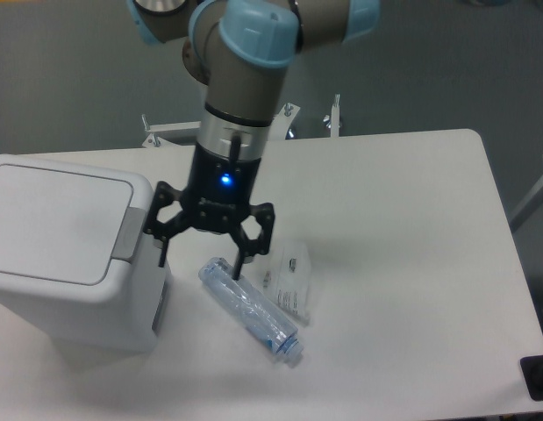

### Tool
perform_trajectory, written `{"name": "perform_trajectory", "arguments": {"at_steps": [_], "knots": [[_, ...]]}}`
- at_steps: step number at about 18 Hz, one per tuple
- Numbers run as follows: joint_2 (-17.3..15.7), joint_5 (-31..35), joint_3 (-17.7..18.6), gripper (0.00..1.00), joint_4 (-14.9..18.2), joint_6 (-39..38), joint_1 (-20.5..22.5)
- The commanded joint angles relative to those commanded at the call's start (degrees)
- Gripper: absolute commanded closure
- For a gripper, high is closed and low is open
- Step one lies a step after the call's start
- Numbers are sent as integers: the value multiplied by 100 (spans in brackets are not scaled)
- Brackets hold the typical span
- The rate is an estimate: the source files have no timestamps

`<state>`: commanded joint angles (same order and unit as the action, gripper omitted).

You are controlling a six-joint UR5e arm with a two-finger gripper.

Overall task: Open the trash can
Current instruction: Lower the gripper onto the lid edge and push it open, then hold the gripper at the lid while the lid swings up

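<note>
The trash can (65, 250) is a large white boxy bin standing at the table's left edge. Its flat lid (52, 224) lies closed, with a grey push tab (127, 233) on its right side. My gripper (202, 260) hangs open just right of the bin, fingers pointing down, nothing between them. Its left finger (160, 248) is close beside the grey tab, and whether they touch I cannot tell. The right finger hovers over the top end of the bottle.
A crushed clear plastic bottle (251, 310) lies diagonally on the white table (403, 263), right of the bin. A small clear packet with a printed label (289, 279) rests next to it. The arm's base post (227, 70) stands behind the table.
</note>
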<state>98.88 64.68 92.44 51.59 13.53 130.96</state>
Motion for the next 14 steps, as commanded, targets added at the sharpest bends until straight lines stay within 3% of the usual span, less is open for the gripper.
{"name": "perform_trajectory", "arguments": {"at_steps": [3, 14], "knots": [[-194, 0, 274, 0, -18, 62, 0], [-168, 0, 213, 0, -18, 27, 0]]}}
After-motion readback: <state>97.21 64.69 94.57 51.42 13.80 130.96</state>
